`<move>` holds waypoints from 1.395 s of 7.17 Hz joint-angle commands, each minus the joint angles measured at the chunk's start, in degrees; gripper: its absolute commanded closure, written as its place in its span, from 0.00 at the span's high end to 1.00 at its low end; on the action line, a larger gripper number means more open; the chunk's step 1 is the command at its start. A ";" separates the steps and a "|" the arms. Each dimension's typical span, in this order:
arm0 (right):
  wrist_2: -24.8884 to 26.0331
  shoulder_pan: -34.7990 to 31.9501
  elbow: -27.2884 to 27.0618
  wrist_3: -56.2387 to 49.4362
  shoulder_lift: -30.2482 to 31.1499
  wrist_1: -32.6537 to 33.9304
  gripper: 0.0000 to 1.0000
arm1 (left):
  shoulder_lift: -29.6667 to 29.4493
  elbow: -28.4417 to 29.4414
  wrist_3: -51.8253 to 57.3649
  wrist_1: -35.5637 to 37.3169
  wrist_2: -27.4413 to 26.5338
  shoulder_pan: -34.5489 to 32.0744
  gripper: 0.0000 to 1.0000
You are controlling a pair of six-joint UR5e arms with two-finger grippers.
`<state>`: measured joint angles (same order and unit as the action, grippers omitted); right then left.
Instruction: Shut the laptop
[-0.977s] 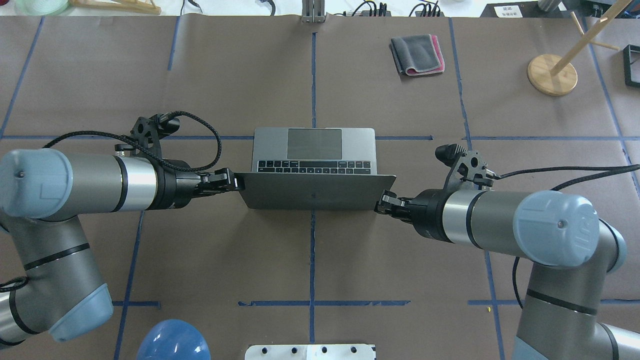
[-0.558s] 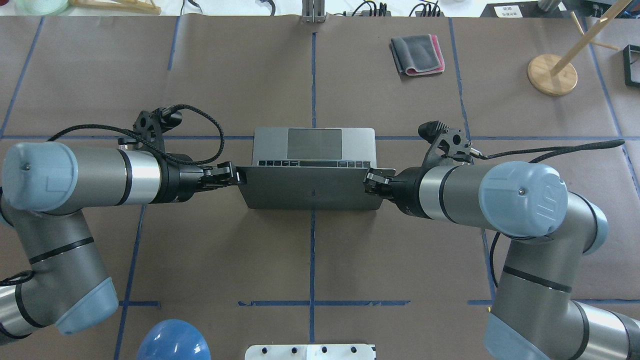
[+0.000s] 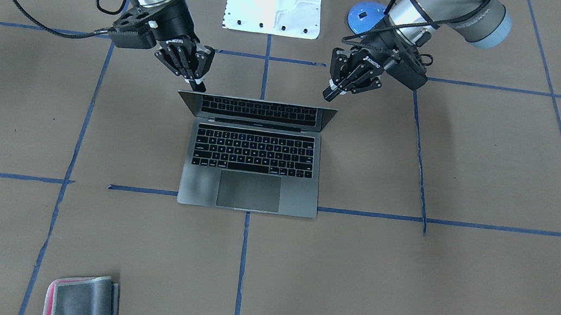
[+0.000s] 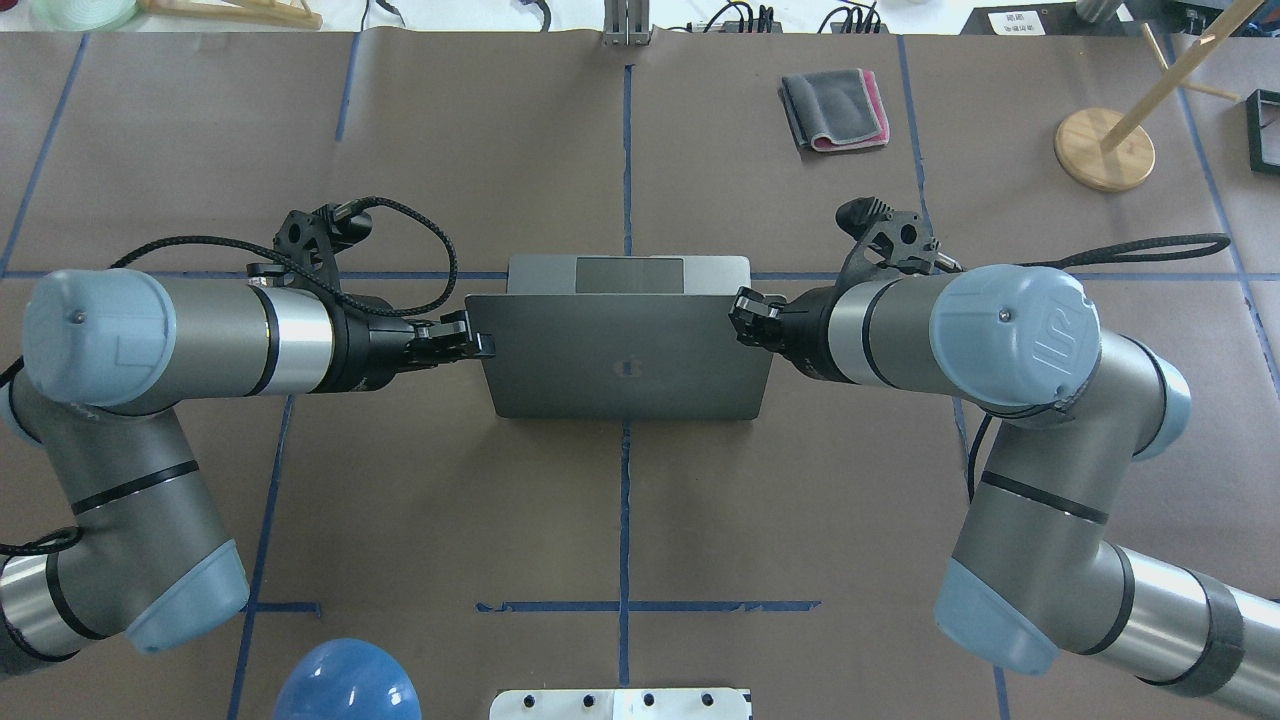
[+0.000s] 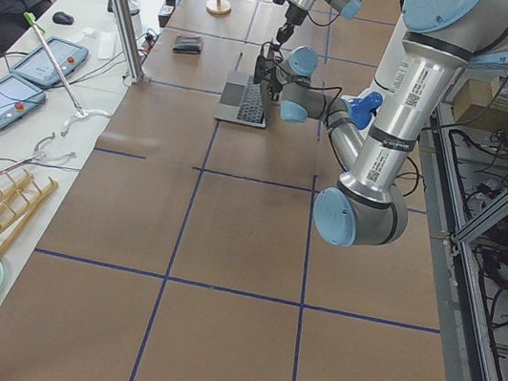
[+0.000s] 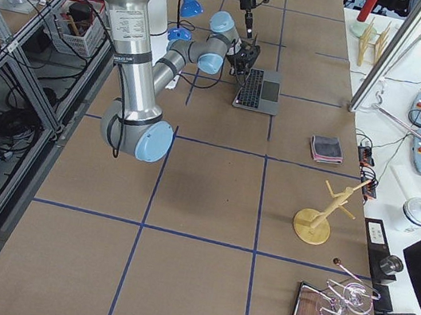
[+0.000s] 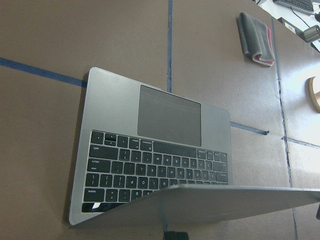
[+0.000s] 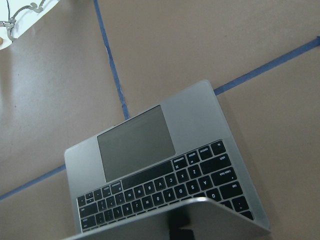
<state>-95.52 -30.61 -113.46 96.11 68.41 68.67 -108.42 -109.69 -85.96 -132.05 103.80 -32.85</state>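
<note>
a thin space-grey metal laptop (image 4: 625, 365) with a black keyboard sits mid-way along the brown paper-covered table (image 4: 400, 150), its lid tilted well forward over the keys, about half shut. the left gripper (image 3: 329, 93) and right gripper (image 3: 196, 81), fingers drawn narrow and holding nothing, sit behind the lid's two upper corners.

Both arms come in from opposite sides with bent elbows, and their wrists turn inward to the middle. The left gripper (image 4: 482, 345) and the right gripper (image 4: 742, 310) point toward each other, well apart. Each has its fingers pressed together, tips steeply downward.
</note>
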 commanded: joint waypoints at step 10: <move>-0.54 -1.82 20.65 -5.50 -8.47 -0.29 0.34 | -14.62 27.51 2.79 -0.41 0.08 -3.09 0.00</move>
<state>-96.04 -32.59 -93.79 90.64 60.30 68.28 -122.23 -83.19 -84.79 -132.73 103.75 -35.96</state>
